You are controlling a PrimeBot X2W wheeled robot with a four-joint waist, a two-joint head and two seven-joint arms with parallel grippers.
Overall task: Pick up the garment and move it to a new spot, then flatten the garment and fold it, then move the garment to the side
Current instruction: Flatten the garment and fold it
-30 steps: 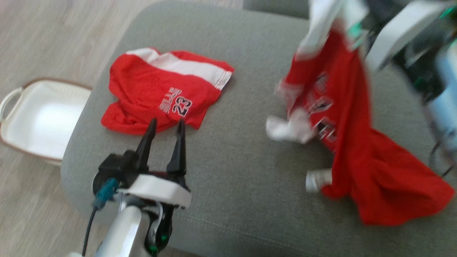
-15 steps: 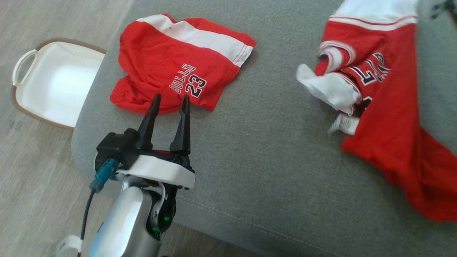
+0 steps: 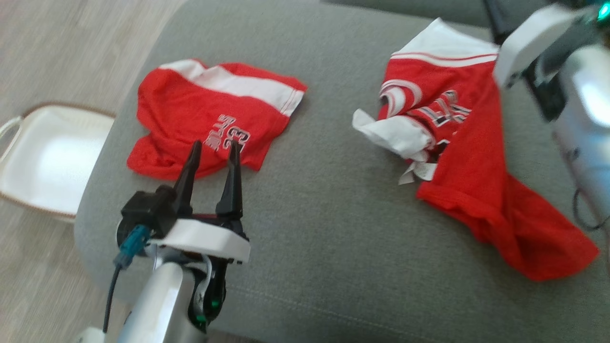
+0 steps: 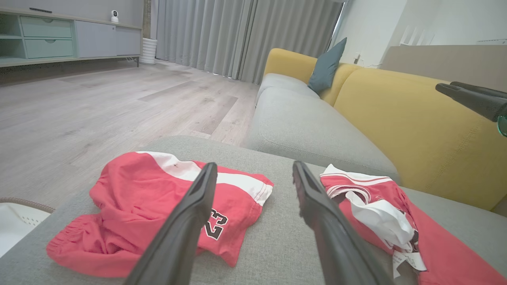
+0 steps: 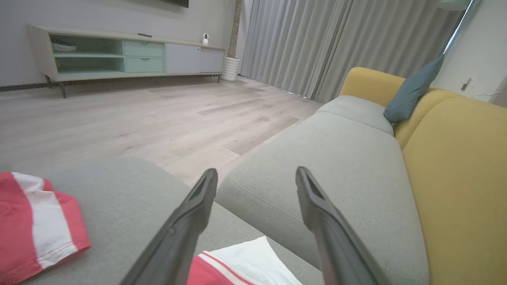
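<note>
You had 2 red garments on the grey cushion (image 3: 333, 238): shorts (image 3: 200, 114) w/ a "23" print at left, and the jersey (image 3: 476, 157) lying crumpled at right, well apart. 1 white basket (image 3: 47, 162) sat on the floor by the cushion's left edge. 2 grippers, both wide & holding nothing: left gripper (image 3: 214, 144) near the shorts' edge, right gripper (image 5: 255, 171) over the jersey's white band.

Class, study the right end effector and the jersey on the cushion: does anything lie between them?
Nothing visible does. The right end effector hangs open over the white edge of the jersey, with bare cushion beside it. The shorts lie apart, off to the left.
</note>
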